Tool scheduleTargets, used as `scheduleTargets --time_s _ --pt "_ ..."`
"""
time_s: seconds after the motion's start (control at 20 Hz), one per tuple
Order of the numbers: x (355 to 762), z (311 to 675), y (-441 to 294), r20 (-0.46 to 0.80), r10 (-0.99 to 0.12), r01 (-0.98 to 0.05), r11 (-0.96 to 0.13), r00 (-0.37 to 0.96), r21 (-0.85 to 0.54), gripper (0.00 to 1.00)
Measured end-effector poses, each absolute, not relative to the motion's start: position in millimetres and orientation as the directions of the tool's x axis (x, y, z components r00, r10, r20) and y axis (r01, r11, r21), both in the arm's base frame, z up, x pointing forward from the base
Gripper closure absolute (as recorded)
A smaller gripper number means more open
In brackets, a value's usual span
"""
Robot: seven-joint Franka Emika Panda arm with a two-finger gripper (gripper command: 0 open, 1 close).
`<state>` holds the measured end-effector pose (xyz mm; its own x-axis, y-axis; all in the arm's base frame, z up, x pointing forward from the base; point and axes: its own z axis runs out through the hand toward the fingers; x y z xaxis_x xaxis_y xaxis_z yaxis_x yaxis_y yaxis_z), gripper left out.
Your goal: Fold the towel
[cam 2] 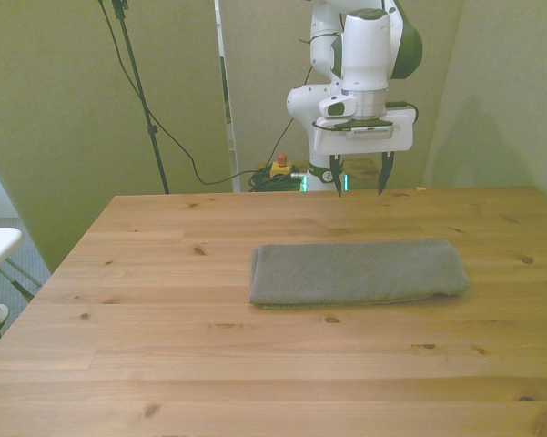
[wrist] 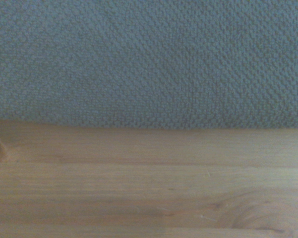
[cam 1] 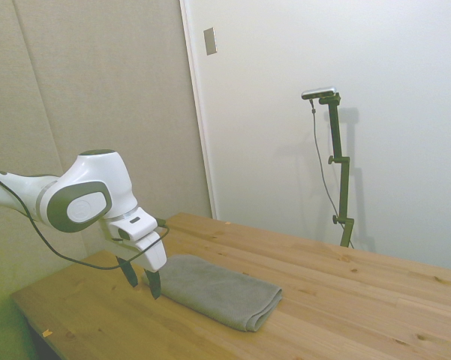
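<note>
The towel (cam 2: 357, 271) lies folded into a long thick strip near the middle of the wooden table (cam 2: 255, 364). The gripper (cam 2: 358, 182) hangs above the table at about twelve o'clock from the towel in the front view, jaws spread wide and holding nothing. The wrist view shows terry weave (wrist: 149, 59) meeting bare wood.

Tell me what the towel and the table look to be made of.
The towel looks like soft grey-olive terry cloth: the wrist view shows a nubby looped weave, and its folded layers sit thick with rounded edges. The table appears to be light wood in joined planks, with visible grain, knots and seams; its matte look suggests an oiled or lightly sealed finish, though that is uncertain.
</note>
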<state>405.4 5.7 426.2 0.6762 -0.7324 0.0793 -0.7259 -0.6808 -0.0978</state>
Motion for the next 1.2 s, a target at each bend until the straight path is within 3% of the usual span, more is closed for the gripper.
scheduleTargets --time_s 0.3,0.6,1.2 --pt "419 435 8 0.093 -0.733 -0.725 -0.680 0.674 -0.107 0.00" --pt "476 447 39 0.162 -0.744 -0.744 -0.664 0.648 -0.076 0.00" --pt "561 416 152 0.308 -0.732 -0.775 -0.631 0.608 0.031 0.00"
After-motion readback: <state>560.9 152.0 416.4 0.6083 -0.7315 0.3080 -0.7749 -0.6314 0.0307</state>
